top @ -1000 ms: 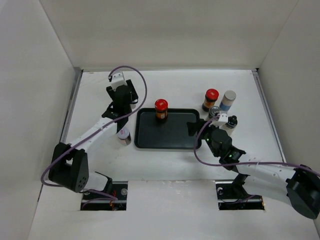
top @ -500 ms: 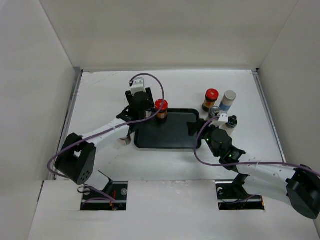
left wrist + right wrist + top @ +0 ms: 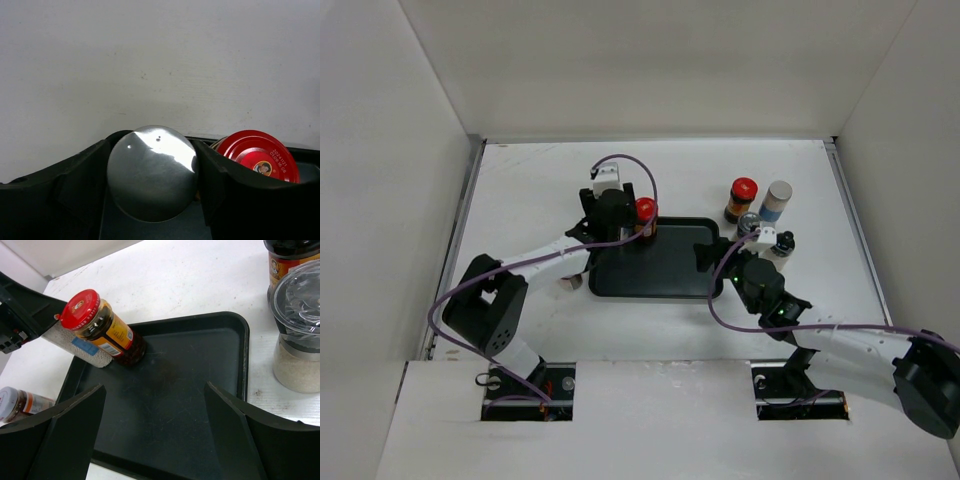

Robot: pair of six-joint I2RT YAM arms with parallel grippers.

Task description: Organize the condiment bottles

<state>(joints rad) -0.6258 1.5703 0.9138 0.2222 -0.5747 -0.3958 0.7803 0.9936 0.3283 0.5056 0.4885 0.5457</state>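
While left jaws clamp silver-lidded jar (image 3: 152,172), red-capped jar (image 3: 257,155) just beside; right jaws wide, empty.

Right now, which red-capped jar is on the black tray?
The red-capped jar at the tray's far edge, beside the left gripper; the other red-capped jar stands on the table, right of the tray.

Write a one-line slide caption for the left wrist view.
Left end effector holding a silver-lidded jar beside the red-capped jar.

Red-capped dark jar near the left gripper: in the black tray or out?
In. The dark jar with the red cap stands with its base on the floor of the flat black rectangular tray, inside its far rim.
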